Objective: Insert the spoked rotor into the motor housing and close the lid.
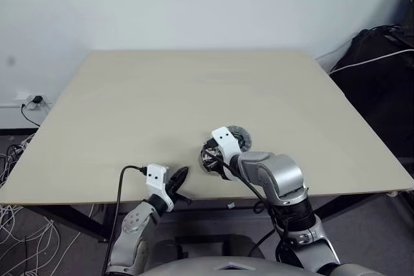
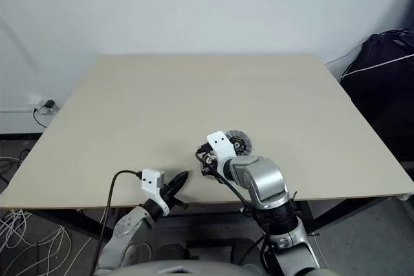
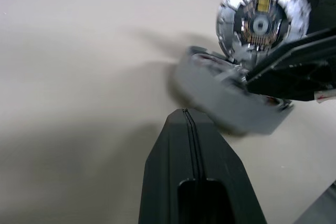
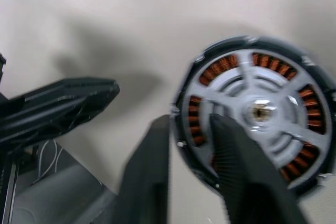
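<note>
A round part lies on the table (image 1: 194, 88) near its front edge. Its dark rim, silvery spokes and hub are the spoked rotor (image 4: 262, 111), and copper windings of the motor housing (image 4: 212, 69) show through the spokes, so the rotor sits in the housing (image 1: 209, 158). My right gripper (image 4: 190, 121) points down at it, fingers apart and astride the rim. Just behind it is the lid (image 1: 241, 137), a silvery disc with a dark hub (image 3: 260, 19) facing me. My left gripper (image 1: 181, 174) is shut and empty, a little to the left of the housing.
The table's front edge runs just below both grippers. A black bag with cables (image 1: 381, 63) stands beyond the table's right side. A socket is on the wall and loose cables (image 1: 32, 103) are on the floor at the left.
</note>
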You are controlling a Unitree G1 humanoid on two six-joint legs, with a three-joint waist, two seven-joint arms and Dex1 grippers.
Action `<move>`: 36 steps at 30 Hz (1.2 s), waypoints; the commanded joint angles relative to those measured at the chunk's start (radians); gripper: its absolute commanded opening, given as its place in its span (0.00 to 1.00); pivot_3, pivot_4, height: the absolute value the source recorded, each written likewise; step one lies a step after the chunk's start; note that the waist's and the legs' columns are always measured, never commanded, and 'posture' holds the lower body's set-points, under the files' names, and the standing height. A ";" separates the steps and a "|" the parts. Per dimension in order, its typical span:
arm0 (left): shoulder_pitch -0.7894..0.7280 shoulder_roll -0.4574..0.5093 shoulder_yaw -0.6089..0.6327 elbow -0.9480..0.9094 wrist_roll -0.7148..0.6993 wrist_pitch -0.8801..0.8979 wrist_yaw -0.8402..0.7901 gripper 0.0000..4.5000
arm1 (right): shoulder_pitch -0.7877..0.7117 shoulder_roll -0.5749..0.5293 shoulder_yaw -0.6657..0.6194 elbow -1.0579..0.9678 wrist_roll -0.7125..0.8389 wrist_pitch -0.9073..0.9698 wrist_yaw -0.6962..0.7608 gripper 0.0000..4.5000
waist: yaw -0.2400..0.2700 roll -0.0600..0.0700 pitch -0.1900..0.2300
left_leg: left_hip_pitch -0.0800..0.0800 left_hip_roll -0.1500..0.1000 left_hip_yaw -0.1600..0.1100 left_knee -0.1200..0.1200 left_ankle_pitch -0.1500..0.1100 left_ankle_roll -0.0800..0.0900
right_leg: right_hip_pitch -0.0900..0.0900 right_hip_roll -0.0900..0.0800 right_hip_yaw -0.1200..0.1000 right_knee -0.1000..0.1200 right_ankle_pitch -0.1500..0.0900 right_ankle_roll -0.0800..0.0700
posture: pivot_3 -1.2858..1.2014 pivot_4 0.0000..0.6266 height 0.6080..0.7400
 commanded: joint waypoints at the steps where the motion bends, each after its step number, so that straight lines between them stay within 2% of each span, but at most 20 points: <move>1: -0.005 -0.003 -0.002 -0.027 -0.006 -0.002 0.000 0.00 | -0.029 0.017 -0.002 -0.013 0.039 -0.022 -0.012 0.57 | -0.002 0.000 0.000 | 0.000 0.000 0.000 0.000 0.000 0.000 | 0.000 0.000 0.000 0.000 0.000 0.000 | 0.52 0.00 1.00; 4: -0.002 -0.003 -0.004 -0.031 -0.006 0.000 0.001 0.00 | -0.035 0.012 0.005 -0.029 0.071 -0.033 0.002 0.78 | -0.003 0.000 0.000 | 0.000 0.000 0.000 0.000 -0.001 0.001 | 0.000 0.000 0.000 0.000 0.000 0.000 | 0.52 0.00 1.00; 7: -0.001 -0.002 -0.006 -0.035 -0.005 0.004 0.001 0.00 | -0.041 -0.041 0.047 -0.057 0.119 -0.108 0.068 0.78 | -0.003 0.000 0.000 | 0.000 0.000 0.000 0.000 -0.001 0.002 | 0.000 0.000 0.000 0.000 0.000 0.000 | 0.52 0.00 1.00; 10: -0.001 -0.002 -0.008 -0.039 -0.005 0.008 0.001 0.00 | -0.050 -0.170 0.140 -0.085 0.135 -0.239 0.170 0.78 | -0.003 0.000 0.000 | 0.000 0.000 0.000 0.000 -0.002 0.003 | 0.001 0.000 0.000 -0.001 0.000 0.000 | 0.52 0.00 1.00; 14: -0.006 -0.002 -0.010 -0.044 -0.007 0.019 0.000 0.00 | -0.065 -0.418 0.352 -0.053 -0.030 -0.634 0.308 0.78 | -0.002 -0.001 0.000 | 0.001 0.000 0.000 0.000 -0.002 0.004 | 0.001 0.000 0.000 0.000 -0.001 -0.001 | 0.52 0.00 1.00; 17: -0.010 -0.001 -0.009 -0.047 -0.010 0.026 0.000 0.00 | -0.085 -0.503 0.418 0.020 -0.097 -0.826 0.372 0.78 | -0.004 -0.002 0.001 | 0.003 -0.001 0.000 0.000 -0.002 0.005 | 0.004 -0.001 0.000 -0.001 -0.001 -0.001 | 0.52 0.00 1.00; 22: -0.014 0.000 -0.007 -0.050 -0.012 0.032 0.001 0.00 | -0.115 -0.534 0.441 0.109 -0.157 -0.974 0.453 0.78 | -0.003 -0.003 0.001 | 0.005 0.000 0.000 0.000 -0.002 0.005 | 0.004 0.000 0.001 0.000 -0.001 -0.001 | 0.52 0.00 1.00; 36: -0.010 -0.001 -0.004 -0.061 -0.009 0.037 0.005 0.00 | -0.181 -0.552 0.464 0.244 -0.306 -1.163 0.638 0.78 | 0.010 -0.003 0.001 | 0.005 0.000 0.001 0.001 -0.002 0.005 | 0.005 0.000 0.001 0.000 -0.001 -0.002 | 0.52 0.00 1.00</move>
